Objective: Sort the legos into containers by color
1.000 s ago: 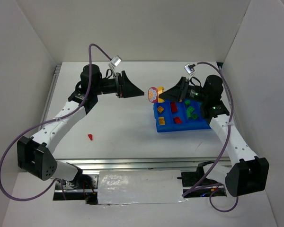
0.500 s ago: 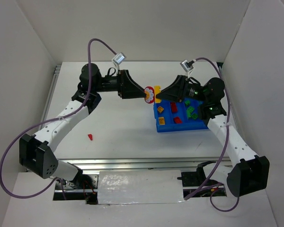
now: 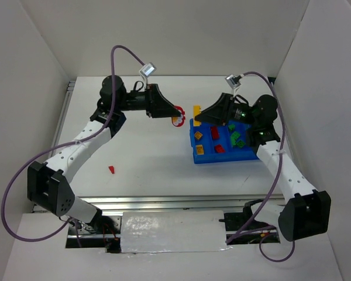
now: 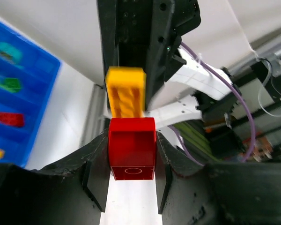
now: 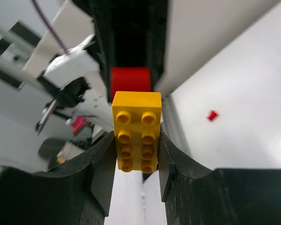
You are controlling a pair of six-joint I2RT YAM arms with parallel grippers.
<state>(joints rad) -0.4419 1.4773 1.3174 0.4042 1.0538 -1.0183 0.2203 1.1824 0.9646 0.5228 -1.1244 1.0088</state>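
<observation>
Clamps a red lego [image 4: 132, 147] between the left gripper [image 4: 131, 161] jaws and a yellow lego [image 5: 136, 131] between the right gripper [image 5: 136, 157] jaws, aloft beside the tray [image 3: 222, 159]; likely light, rigid, slick, best squeezed across flat sides.

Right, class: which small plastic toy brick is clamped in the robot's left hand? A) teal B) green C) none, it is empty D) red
D: the left hand is shut on the small red plastic brick; the right hand holds the small yellow plastic brick.
</observation>
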